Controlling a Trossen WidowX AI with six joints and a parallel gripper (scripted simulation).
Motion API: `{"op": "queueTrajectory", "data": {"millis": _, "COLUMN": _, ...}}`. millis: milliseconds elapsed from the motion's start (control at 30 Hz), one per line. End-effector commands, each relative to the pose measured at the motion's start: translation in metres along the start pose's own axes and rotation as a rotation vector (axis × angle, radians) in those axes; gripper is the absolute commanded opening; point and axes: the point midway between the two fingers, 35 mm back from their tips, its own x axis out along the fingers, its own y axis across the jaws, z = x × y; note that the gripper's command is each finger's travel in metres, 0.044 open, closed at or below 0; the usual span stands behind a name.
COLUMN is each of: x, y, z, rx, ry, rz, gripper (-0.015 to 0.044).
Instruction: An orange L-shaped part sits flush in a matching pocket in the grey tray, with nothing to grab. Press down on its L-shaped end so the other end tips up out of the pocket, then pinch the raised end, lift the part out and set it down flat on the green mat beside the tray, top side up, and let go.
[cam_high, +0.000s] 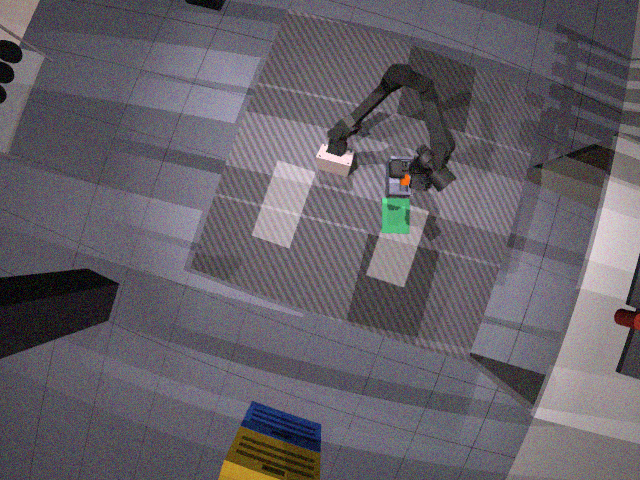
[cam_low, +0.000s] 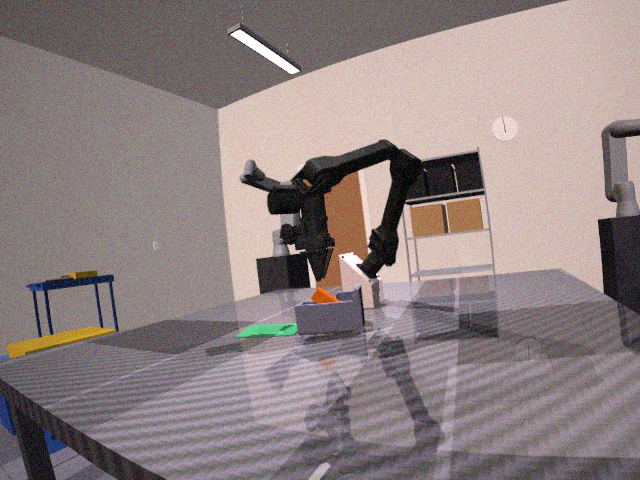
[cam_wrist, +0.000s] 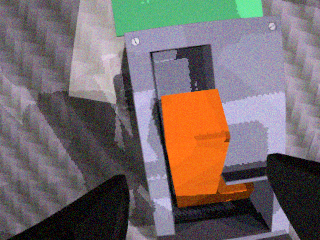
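Note:
The orange part (cam_high: 405, 180) (cam_low: 323, 296) (cam_wrist: 195, 145) is tilted in the grey tray (cam_high: 393, 187) (cam_low: 330, 317) (cam_wrist: 247, 60). Its straight end, on the side toward the mat, stands up above the tray's top; its L-shaped end is low in the pocket. The pocket's far end shows bare beyond the raised end in the wrist view. My gripper (cam_low: 320, 276) (cam_wrist: 198, 176) is open and empty above the tray, its fingers pointing down. In the wrist view the fingertips are on either side of the part, apart from it. The green mat (cam_high: 395, 219) (cam_low: 266, 330) (cam_wrist: 175, 15) lies beside the tray.
The arm's pale base block (cam_high: 333, 164) (cam_low: 368, 289) stands near the tray. The tray has a higher wall (cam_low: 358, 299) at its end away from the mat. A pale patch (cam_high: 398, 263) shows on the table by the mat.

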Motion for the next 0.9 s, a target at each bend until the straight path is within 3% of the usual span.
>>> {"op": "queueTrajectory", "data": {"millis": 0, "x": 0.008, "y": -0.002, "z": -0.001, "rx": 0.008, "ry": 0.008, "rz": -0.004, "gripper": 0.028}}
{"op": "queueTrajectory", "data": {"millis": 867, "x": 0.05, "y": -0.002, "z": -0.002, "rx": 0.008, "ry": 0.01, "rz": -0.003, "gripper": 0.028}}
